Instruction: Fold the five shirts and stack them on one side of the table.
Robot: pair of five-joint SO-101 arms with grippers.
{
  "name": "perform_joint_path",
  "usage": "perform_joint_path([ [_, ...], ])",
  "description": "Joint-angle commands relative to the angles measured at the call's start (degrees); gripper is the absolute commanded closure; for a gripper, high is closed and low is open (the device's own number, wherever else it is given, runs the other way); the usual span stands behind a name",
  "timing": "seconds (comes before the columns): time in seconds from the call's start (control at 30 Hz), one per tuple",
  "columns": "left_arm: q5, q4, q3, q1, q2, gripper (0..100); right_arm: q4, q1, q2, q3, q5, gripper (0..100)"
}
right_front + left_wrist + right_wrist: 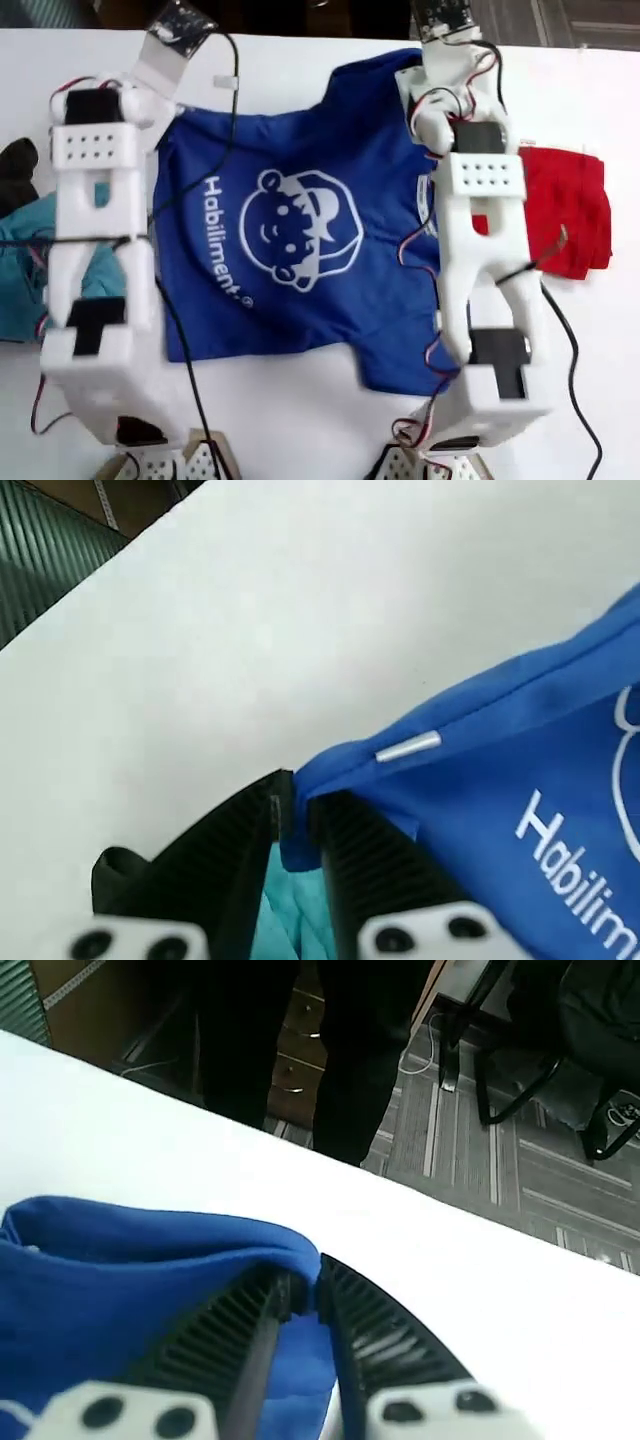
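Bright, even light with soft, faint shadows

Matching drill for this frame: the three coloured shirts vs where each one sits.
1. blue shirt
2. red shirt
3. teal shirt

A. partly under the left arm
B. spread between the arms, pinched by left gripper and right gripper
C. on the outer side of the right arm

Pairs: 1-B, 2-C, 3-A
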Motion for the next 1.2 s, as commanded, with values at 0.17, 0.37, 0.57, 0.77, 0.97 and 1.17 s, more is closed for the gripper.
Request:
perform_joint_path([
  [0.17,0.4,3.9,-22.1,0.2,21.2,97,-5.4,-1.2,12.1,-0.4,0.2,97.9],
  [0.37,0.5,4.1,-31.5,1.8,34.3,97,-4.4,-1.7,21.3,-5.9,-0.2,97.9],
  [0.57,0.5,10.1,-39.7,2.1,39.6,97,1.5,-1.7,23.7,-11.1,-0.3,97.9],
  [0.77,0.4,19.2,-47.1,1.9,40.4,97,8.1,-1.4,23.6,-16.3,-0.4,97.9],
  [0.97,0.0,29.0,-52.4,2.0,40.3,97,22.7,-1.2,23.5,-24.4,0.0,97.9],
  [1.17,0.2,30.4,-51.8,1.1,38.1,97,37.6,0.4,23.5,-33.7,-0.2,97.8],
])
